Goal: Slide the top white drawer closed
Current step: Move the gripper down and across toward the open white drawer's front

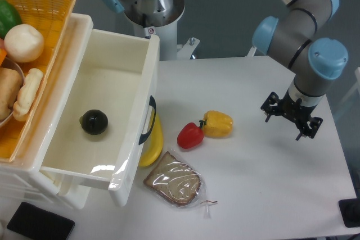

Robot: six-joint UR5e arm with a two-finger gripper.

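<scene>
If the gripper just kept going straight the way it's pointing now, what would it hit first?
The gripper seems to point straight down, so it would probably meet bare white table first. The yellow pepper lies well off to its side, though depth is hard to judge from this single view.

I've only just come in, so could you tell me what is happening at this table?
The top white drawer is pulled wide open, with a dark round object lying inside. The arm's gripper hangs over the table's right side, well away from the drawer and holding nothing visible. Two peppers, a bagged slice of bread and something yellow lie near the drawer front.
</scene>
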